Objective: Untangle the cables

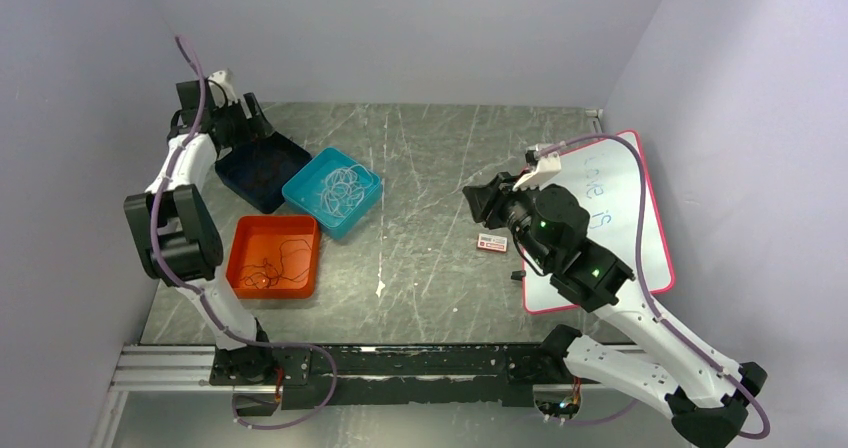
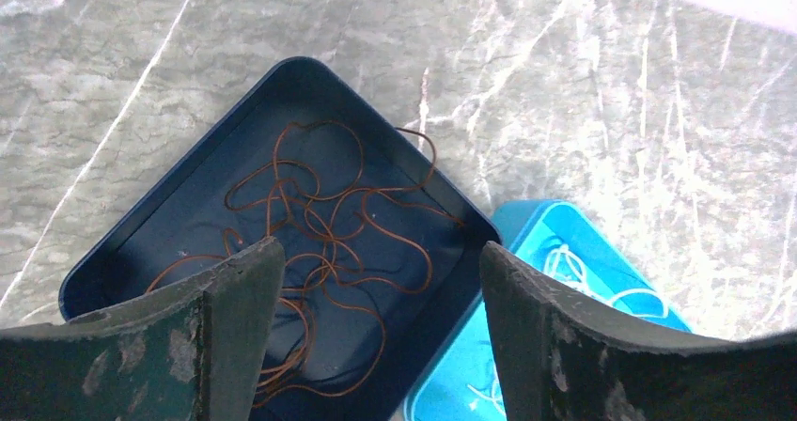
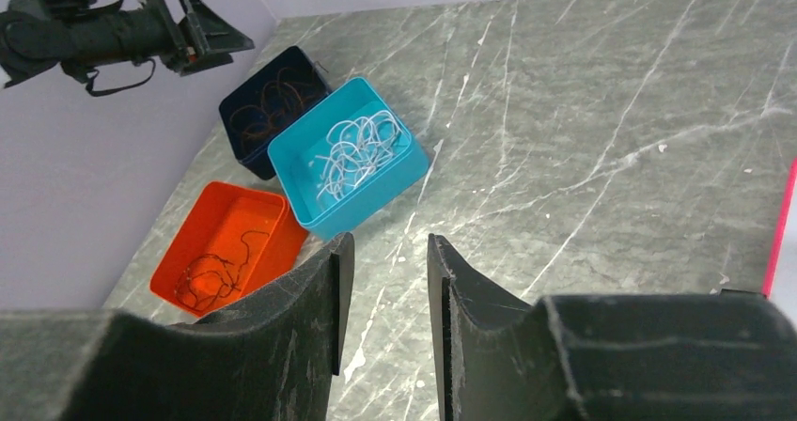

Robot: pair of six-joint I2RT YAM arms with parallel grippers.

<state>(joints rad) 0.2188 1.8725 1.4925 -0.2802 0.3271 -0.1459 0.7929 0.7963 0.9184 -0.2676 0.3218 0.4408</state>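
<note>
Brown cables [image 2: 320,224] coil in the navy tray [image 2: 122,252] directly beneath the left gripper [image 2: 381,261], jaws spread and empty; the right gripper [image 3: 387,242], narrowly parted, sits far from that tray.

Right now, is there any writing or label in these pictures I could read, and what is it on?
"Love is": faint blue handwriting on the whiteboard, seen from above; the reading is uncertain and the arm may hide more.
Small red and white card on the table: it has print, but too small to read.
Nothing else shows readable text.
</note>
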